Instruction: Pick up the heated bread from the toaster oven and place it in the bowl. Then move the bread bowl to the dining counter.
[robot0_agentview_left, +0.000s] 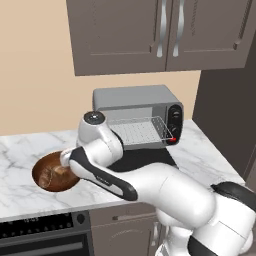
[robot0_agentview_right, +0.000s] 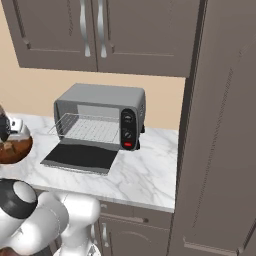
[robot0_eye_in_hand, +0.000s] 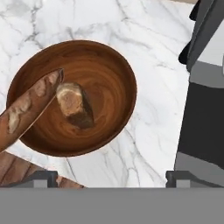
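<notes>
Hovering above the bowl (robot0_eye_in_hand: 72, 98), fingers (robot0_eye_in_hand: 37, 178) spread wide and holding nothing, one tip at each lower corner of the hand view. Lying directly ahead of the fingers, between and beyond both tips: the heated bread (robot0_eye_in_hand: 74, 105), already resting near the middle of the bowl, long axis running slantwise across the gap between the tips. Leaning on the rim beyond the left tip: a longer striped bread piece (robot0_eye_in_hand: 28, 109), one end poking inward, just beside the heated bread. Probably touching it, though hard telling from this angle. Judging the first half done; gripping the bowl rim coming next. Offering the cleanest grip: the bare rim arc facing the right tip, away from the striped piece. Showing under the left tip: a corner of brown wood (robot0_eye_in_hand: 17, 170), crowding that side. Lying open beyond the bowl: white marble surface (robot0_eye_in_hand: 153, 52), roomy for lifting. Standing farther off past the right tip: the toaster oven (robot0_agentview_left: 138, 118), door dropped flat, wire rack bare, well apart from the bowl. Risking a snag there only when swinging wide that way.
</notes>
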